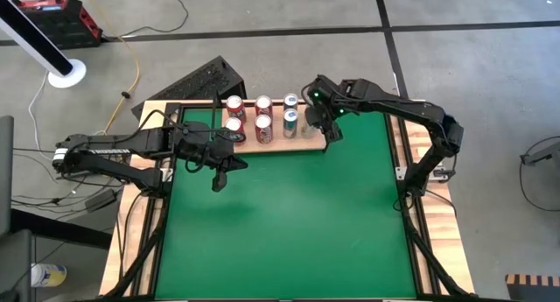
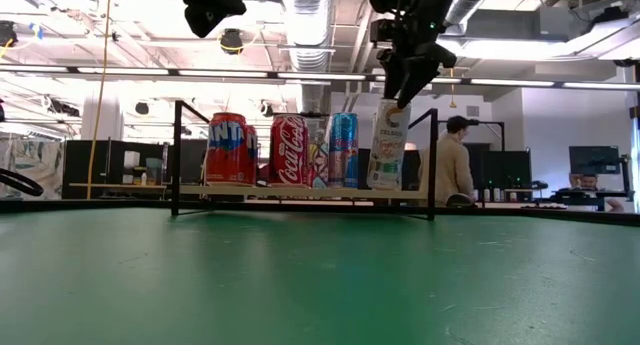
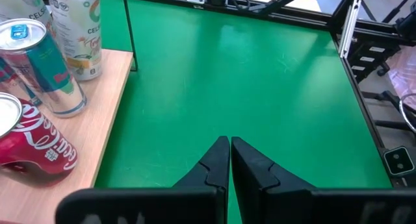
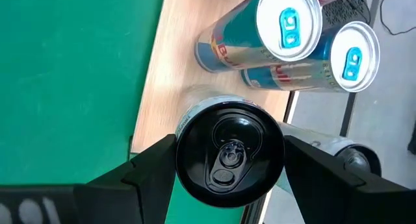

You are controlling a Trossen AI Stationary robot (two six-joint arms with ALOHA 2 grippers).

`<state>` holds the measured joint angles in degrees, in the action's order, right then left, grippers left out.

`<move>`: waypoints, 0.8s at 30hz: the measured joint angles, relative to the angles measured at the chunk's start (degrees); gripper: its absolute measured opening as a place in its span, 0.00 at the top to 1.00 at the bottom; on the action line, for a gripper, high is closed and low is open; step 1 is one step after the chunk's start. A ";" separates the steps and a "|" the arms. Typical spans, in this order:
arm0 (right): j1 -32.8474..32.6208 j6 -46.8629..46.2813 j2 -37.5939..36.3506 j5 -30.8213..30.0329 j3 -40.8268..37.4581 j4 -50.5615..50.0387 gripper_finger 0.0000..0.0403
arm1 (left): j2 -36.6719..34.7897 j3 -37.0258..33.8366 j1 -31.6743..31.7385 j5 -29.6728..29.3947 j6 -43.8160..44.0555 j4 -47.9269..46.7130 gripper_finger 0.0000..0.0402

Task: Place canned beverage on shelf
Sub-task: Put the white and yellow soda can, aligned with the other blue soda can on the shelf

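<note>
pale tall aluminium beverage can [image 4: 229, 152] stands at the light-wood shelf's [image 4: 170, 68] end edge, right gripper's [image 4: 227, 160] fingers around its rigid, slippery, dentable wall; left gripper [image 3: 229, 160] closed, empty.

Person [image 2: 459, 165] behind table; black box-like case on floor.

The table [image 1: 280, 223] is showing a bright green top with wooden edges. The shelf [image 3: 110, 100] is looking light brown, with thin black rods. Two red cans [image 2: 262, 149] are wearing white letters. Two cans [image 4: 286, 39] are shining blue and silver. One can [image 2: 388, 145] is showing white with green and orange.
</note>
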<state>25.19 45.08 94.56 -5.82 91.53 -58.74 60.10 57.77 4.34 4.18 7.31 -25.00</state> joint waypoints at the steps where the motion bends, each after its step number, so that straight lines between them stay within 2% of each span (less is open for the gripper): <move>1: 0.04 0.00 0.00 0.00 0.00 -0.29 0.31 | 0.00 -0.01 0.00 -0.01 0.00 -0.01 1.00; 8: 0.02 0.02 0.16 -0.11 0.05 -0.84 0.31 | -0.01 -0.01 0.00 -0.01 0.00 -0.06 1.00; 14: -0.44 0.00 0.35 -0.05 2.41 -6.23 0.31 | 0.00 -0.01 0.00 -0.04 0.00 -0.14 1.00; 24: 0.40 -0.02 1.40 2.76 3.39 -5.06 0.31 | -0.01 -0.01 0.00 -0.22 0.00 -0.15 1.00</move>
<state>25.59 45.06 95.96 -3.07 94.91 -63.79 60.09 57.76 4.34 3.96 7.31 -25.16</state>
